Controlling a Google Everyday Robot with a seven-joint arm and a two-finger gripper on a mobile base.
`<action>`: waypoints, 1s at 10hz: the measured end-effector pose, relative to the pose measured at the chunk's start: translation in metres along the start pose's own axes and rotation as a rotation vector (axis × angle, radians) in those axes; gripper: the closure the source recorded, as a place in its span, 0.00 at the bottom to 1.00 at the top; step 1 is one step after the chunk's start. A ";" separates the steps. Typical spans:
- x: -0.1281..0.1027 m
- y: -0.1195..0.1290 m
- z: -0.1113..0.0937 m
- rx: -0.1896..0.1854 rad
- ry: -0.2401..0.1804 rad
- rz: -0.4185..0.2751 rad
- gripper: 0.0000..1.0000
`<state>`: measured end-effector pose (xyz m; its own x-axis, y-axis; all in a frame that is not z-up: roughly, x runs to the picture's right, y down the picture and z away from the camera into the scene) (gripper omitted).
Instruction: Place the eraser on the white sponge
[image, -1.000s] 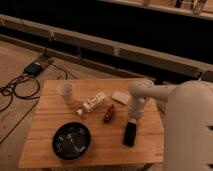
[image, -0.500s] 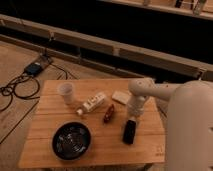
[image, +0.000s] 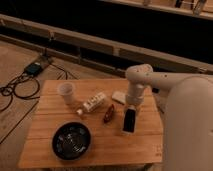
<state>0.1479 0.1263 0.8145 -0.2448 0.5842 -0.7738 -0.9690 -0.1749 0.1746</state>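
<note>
Camera view, wooden table from above. My gripper hangs at the end of the pale, rounded arm, directly over the far end of the eraser. Its fingers are drawn together, and I judge them closed on that end of the block, though the contact itself is hard to make out. The eraser, a flat, matte black rectangle, is near the table's right side, just beside a slim dark-red oblong object.

The white sponge is a small off-white pad with soft rounded corners. It lies bare just behind and to the left of the gripper, with nothing on it.

Progress: the grasp appears made, while the carry to the sponge and the release are not yet done, so I rate the task under half complete.

Other items: a white cup, a clear bottle with a white label lying on its side, and a round black bowl — glossy, shallow.
</note>
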 end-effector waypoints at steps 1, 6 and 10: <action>-0.011 0.007 -0.015 0.017 -0.012 -0.021 1.00; -0.079 0.033 -0.061 0.057 -0.060 -0.099 1.00; -0.134 0.047 -0.064 0.045 -0.097 -0.172 1.00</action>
<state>0.1372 -0.0108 0.8874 -0.0758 0.6767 -0.7323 -0.9968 -0.0317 0.0739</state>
